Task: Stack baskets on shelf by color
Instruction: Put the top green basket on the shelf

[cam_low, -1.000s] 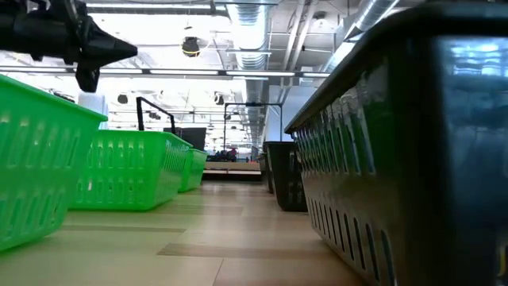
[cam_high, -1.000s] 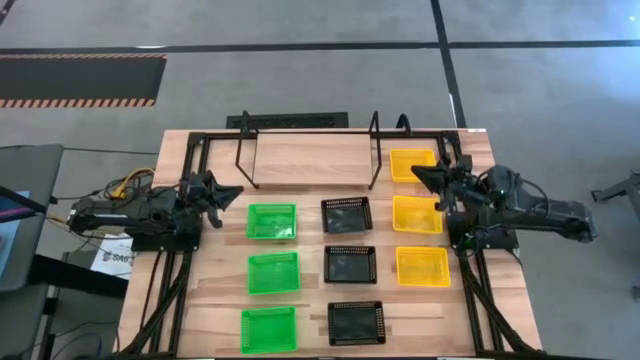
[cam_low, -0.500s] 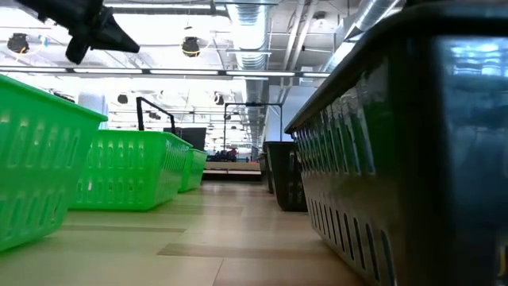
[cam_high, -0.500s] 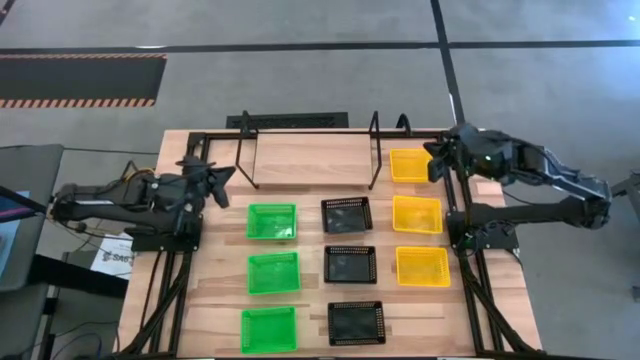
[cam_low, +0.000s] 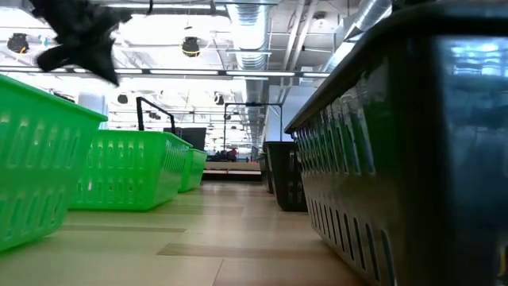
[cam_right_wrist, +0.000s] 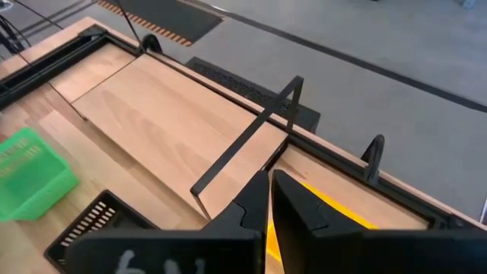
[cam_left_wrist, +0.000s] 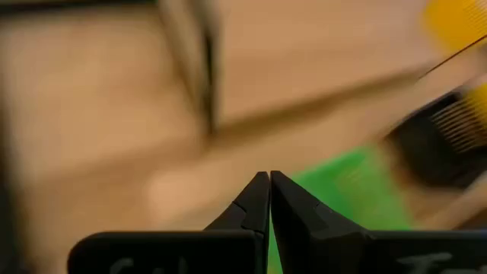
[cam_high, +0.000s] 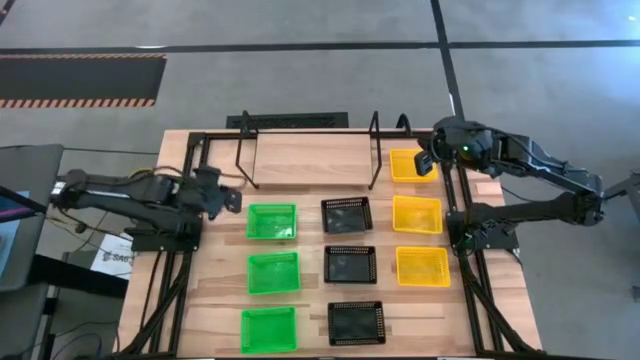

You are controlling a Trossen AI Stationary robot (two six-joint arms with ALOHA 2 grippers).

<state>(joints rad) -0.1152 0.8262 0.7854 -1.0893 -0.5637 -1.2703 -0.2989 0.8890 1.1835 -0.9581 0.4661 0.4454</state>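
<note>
Baskets (cam_high: pixel 349 264) in green, black, yellow columns on desk (cam_high: pixel 210 300), shelf (cam_high: pixel 310 158) bare behind, left hand (cam_high: pixel 232 199) clenched beside green basket (cam_high: pixel 272 221), right hand (cam_high: pixel 423 163) nearly closed, empty, above yellow basket (cam_high: pixel 411 164).

a wooden table (cam_high: pixel 215 300) stands on grey floor (cam_high: pixel 300 90) marked with a hazard-striped mat (cam_high: pixel 80 80).

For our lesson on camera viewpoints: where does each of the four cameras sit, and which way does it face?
High view: overhead, straight down; both arms, the shelf, nine baskets.
Low view: tabletop level, looking between green baskets and black baskets; one blurred arm overhead.
Left wrist view: past the shut left claw toward a green basket.
Right wrist view: past the right claw onto the shelf.
Shared: both wrist views show green.
</note>
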